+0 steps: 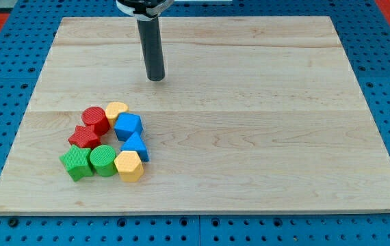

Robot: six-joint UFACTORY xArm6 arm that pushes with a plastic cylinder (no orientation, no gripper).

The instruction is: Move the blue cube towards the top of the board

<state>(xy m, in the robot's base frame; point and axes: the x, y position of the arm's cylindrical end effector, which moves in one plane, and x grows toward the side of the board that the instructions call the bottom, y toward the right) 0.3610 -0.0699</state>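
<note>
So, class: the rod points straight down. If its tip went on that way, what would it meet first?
My tip would meet the wooden board right beneath it, apparently already touching. The blue cube lies toward the view's bottom-left, off that line.

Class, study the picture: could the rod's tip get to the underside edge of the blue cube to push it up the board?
Probably not directly: my tip is above the blue cube, whose lower edge abuts the blue triangular block.

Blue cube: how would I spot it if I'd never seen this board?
Look at the wooden board, then the huddle of blocks near its left bottom. The blue cube sits on the huddle's right side, just under the yellow block. Another blue block lies below it, but that one is pointed, not boxy.
</note>
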